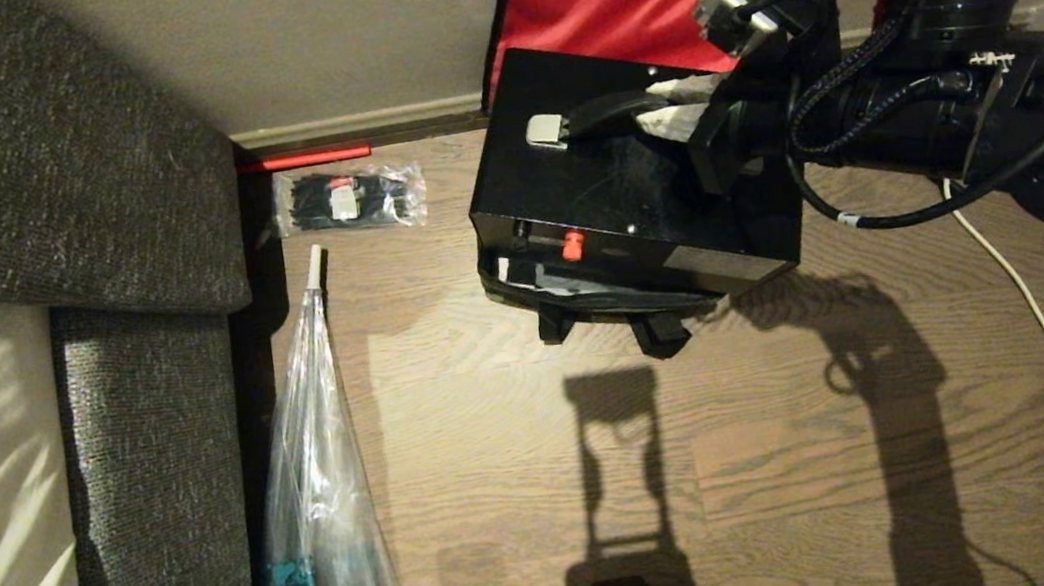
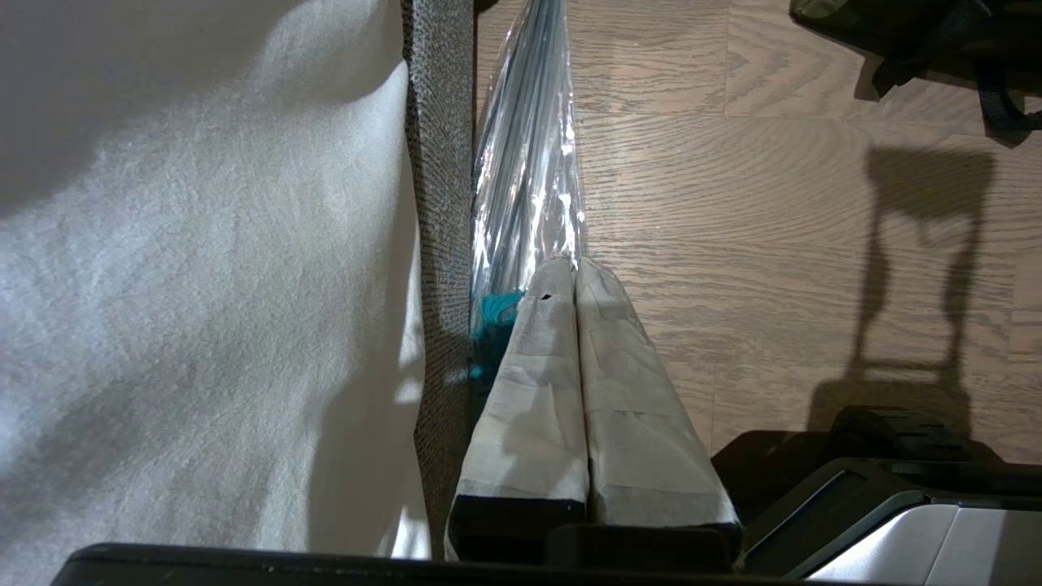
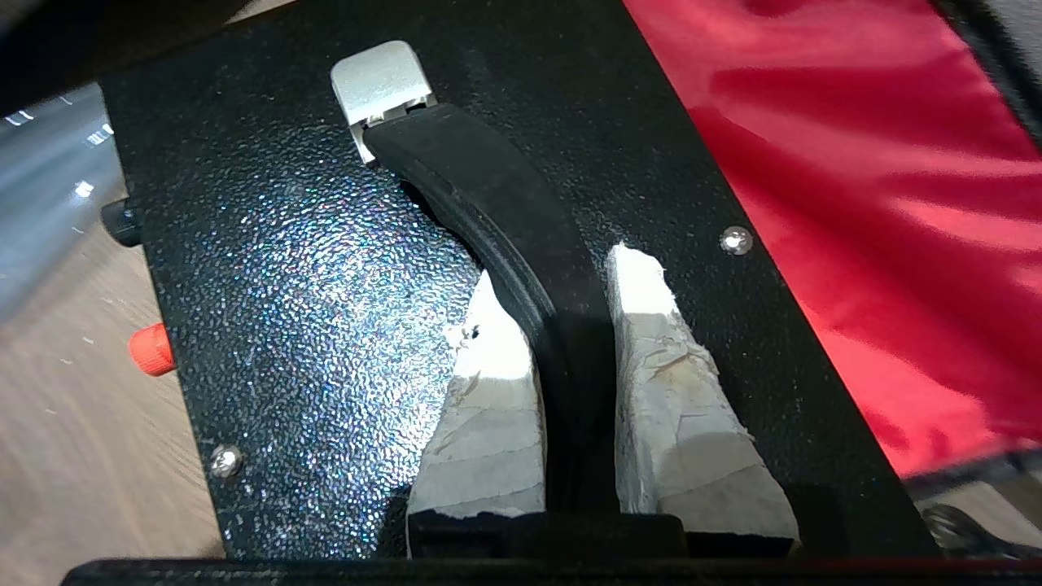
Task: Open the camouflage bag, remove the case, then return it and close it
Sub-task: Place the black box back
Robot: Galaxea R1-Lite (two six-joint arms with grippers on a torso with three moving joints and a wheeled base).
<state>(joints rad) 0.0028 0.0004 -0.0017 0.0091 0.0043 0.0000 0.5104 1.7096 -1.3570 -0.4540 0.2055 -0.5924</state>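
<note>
Floorboards fill most of the head view, and at about one o'clock the camouflage bag [image 1: 605, 5] lies open, its red lid lining thrown back against the wall. The case [image 1: 609, 191] sits over the bag's mouth, black and boxy, red knob [image 1: 572, 245] facing six o'clock. The right gripper [image 1: 669, 107] comes in from three o'clock and has the case's black carry handle [image 1: 609, 110] pinched between its taped fingers. A clear packet of black ties [image 1: 348, 200] lies at eleven o'clock, a long plastic sleeve [image 1: 325, 480] at eight, beside the grey sofa [image 1: 45, 194].

From the left wrist, the left gripper [image 2: 576, 273] hangs idle next to the sofa edge, its two pads pressed flat together with nothing between them.

From the right wrist, the handle runs toward the silver hinge [image 3: 378, 81] at eleven o'clock, and the fingers [image 3: 651, 391] stand narrowly apart, closed on either side of it. Red lining shows at two o'clock.

I'd judge the case is being carried by its handle, either lifting out or going back in; I can't tell which. The next move needs a level, steady carry so the box doesn't swing or catch the bag's soft rim.
</note>
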